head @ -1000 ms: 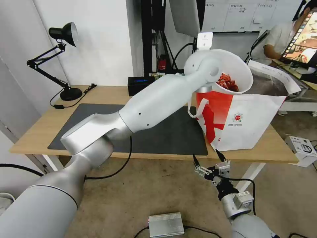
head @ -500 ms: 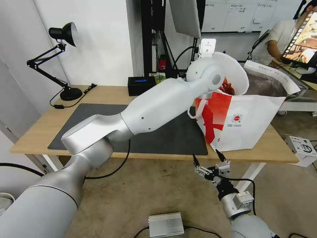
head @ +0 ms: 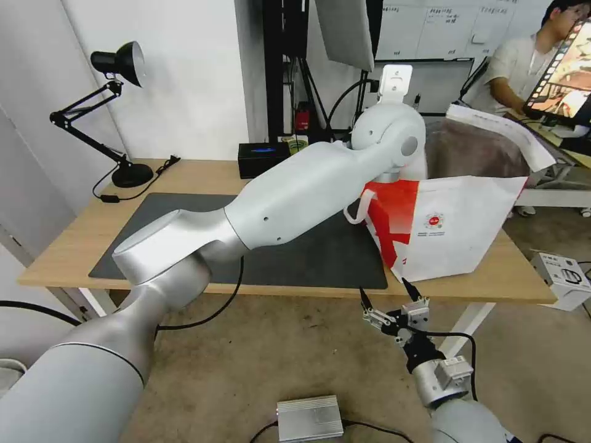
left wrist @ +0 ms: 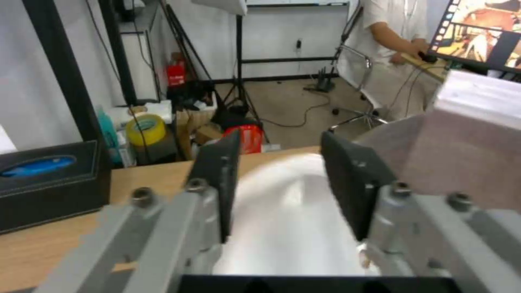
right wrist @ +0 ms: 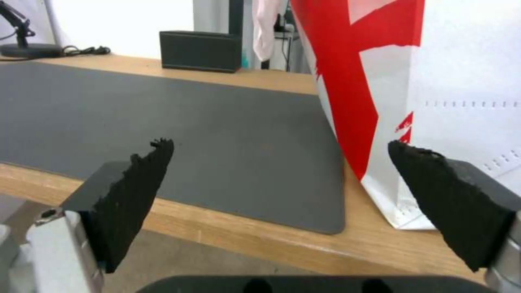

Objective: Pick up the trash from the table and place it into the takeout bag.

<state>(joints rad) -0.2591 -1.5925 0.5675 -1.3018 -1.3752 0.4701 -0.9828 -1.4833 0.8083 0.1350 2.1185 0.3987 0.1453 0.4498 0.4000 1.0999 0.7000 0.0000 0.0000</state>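
Note:
The takeout bag (head: 455, 227), white and red with a foil lining (left wrist: 461, 162), stands at the right end of the table (head: 74, 246). My left arm reaches across the dark mat (head: 308, 252), its wrist (head: 388, 132) over the bag's mouth. In the left wrist view my left gripper (left wrist: 282, 191) is open, and the white bowl (left wrist: 293, 228) shows as a blur just beyond its fingers, apart from both pads. My right gripper (head: 388, 307) hangs open and holds nothing below the table's front edge, facing the bag (right wrist: 461, 81).
A black tissue box (head: 261, 157) sits at the table's back edge and a black desk lamp (head: 117, 111) at the back left. On the floor lie a silver box (head: 309, 418) and a white box (head: 563, 277). A person sits behind the bag.
The tilted bowl of red shells held above the bag has dropped out of the head view. My left wrist rolled and rose slightly, and the bag shifted a little. The right arm stayed still.

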